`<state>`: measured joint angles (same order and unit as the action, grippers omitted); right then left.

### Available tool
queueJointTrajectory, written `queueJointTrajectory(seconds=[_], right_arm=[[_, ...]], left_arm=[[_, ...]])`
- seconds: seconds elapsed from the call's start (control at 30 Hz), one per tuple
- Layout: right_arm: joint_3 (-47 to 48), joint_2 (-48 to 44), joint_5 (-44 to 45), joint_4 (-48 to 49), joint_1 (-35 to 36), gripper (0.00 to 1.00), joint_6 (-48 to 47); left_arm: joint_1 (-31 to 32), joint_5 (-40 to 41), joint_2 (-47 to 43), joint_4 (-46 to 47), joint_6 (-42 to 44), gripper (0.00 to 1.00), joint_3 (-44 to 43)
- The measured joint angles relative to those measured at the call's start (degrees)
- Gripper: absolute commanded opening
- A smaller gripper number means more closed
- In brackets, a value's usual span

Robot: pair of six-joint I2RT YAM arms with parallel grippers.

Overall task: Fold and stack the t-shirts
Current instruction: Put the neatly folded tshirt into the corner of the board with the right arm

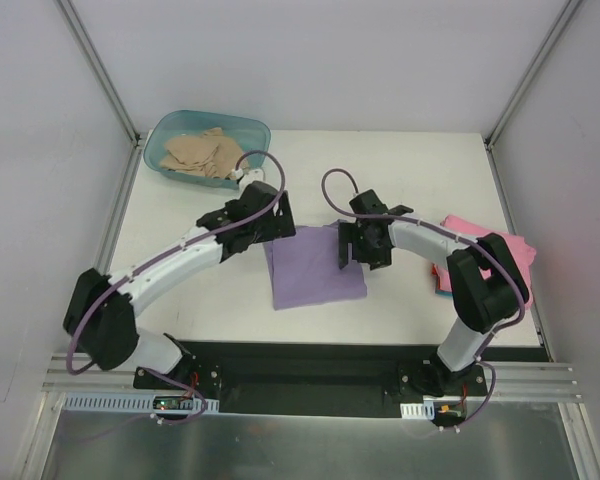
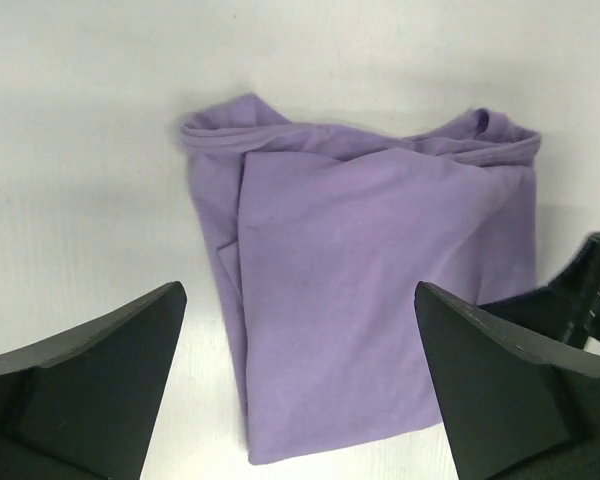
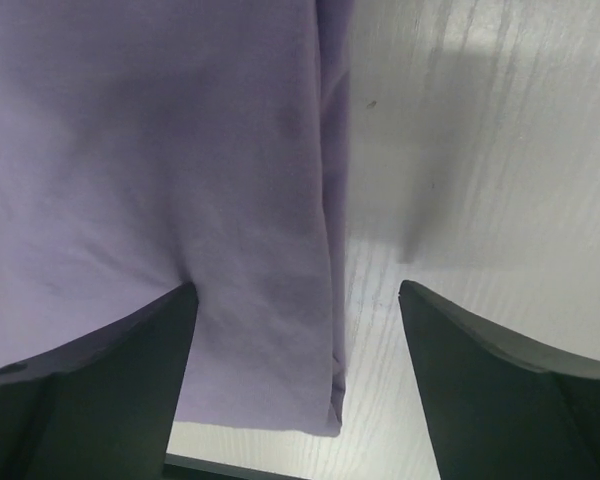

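Observation:
A lavender t-shirt lies folded into a rectangle at the middle of the table. My left gripper hovers over its far left corner, open. In the left wrist view the left gripper has the lavender t-shirt between and beyond its fingers, which do not touch it. My right gripper is at the shirt's far right edge, open. In the right wrist view the right gripper straddles the edge of the lavender t-shirt, one finger over the cloth, the other over bare table. A pink t-shirt lies folded at the right. A tan t-shirt sits crumpled in the tub.
The teal plastic tub stands at the far left corner of the white table. Enclosure walls and metal posts border the table on three sides. The right arm's elbow hangs beside the pink shirt.

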<state>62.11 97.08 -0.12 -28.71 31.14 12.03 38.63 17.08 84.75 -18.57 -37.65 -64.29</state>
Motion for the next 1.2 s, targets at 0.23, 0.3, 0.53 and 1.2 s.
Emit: queueJointTrajectory(seconds=[0.23,0.3,0.53,1.2], right_arm=[[1.9,4.7,-0.8,-0.5,0.5,0.59,1.2],[2.9,5.7,-0.7,-1.3,0.8,0.51,1.2],[6.0,8.2,-1.4,-0.6,4.5,0.03,0.9],[10.5,-2.4,43.2,-31.9,9.1,0.01,-1.8]], left_arm=[[0.0,4.2,-16.7,-0.2,-2.3,0.99,17.5],[0.0,4.7,-19.8,-1.1,-3.3,0.99,21.7],[-0.5,6.0,-31.8,-2.4,-6.2,0.99,30.9],[-5.0,6.1,-34.6,-3.0,-3.3,0.99,28.7]])
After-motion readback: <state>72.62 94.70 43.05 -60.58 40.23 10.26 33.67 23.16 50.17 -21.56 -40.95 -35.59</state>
